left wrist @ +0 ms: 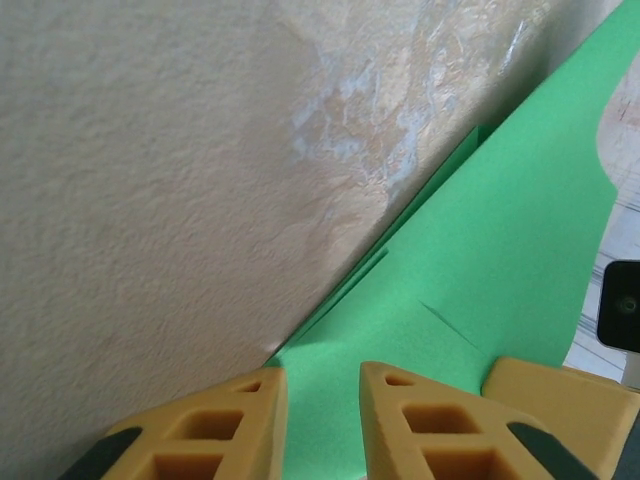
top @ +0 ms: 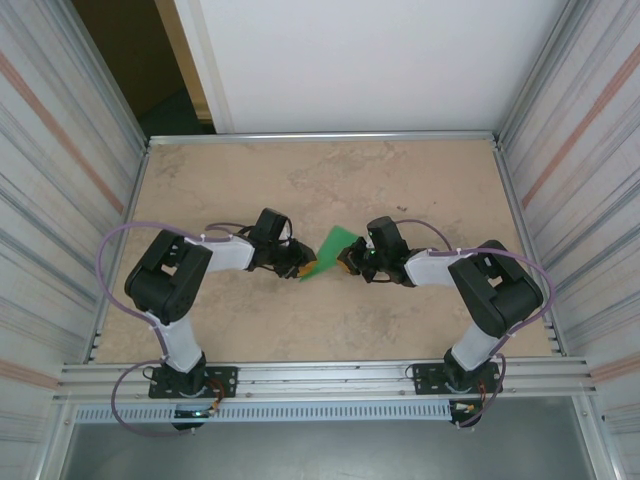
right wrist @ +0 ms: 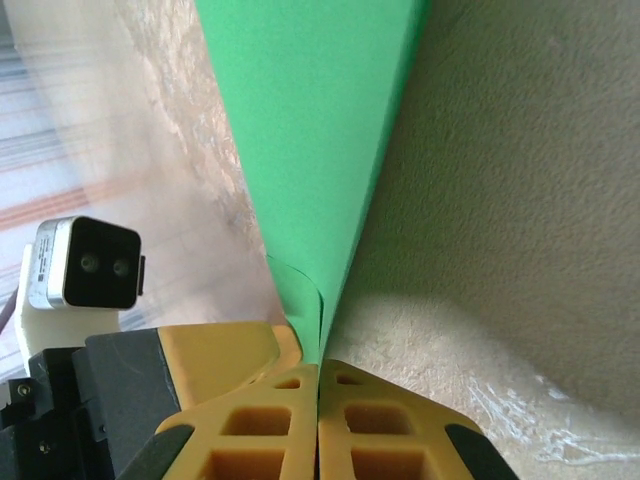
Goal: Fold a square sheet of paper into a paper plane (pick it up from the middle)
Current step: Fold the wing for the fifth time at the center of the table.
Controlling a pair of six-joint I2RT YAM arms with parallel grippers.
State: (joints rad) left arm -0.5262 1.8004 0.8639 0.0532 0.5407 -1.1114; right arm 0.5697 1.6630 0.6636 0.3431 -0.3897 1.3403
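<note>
While both arms bend in from their bases and stretch low toward mid-table, the left gripper (top: 303,264) and right gripper (top: 350,260) meet nose to nose, with the green paper (top: 336,243) between them. On the right, the honeycombed yellow fingers (right wrist: 270,430) are pressed flat together, pinching a thin curled edge of the sheet. On the left, the fingers (left wrist: 225,425) stand a little apart with paper in the gap, and I can see no squeeze on it. The sheet is smooth and matte, creased into a long pointed wedge with layered folds, set against the mottled beige table (top: 300,180). From above, the paper's near corner shows past the left fingertips, and both wrist views crop its far end.
</note>
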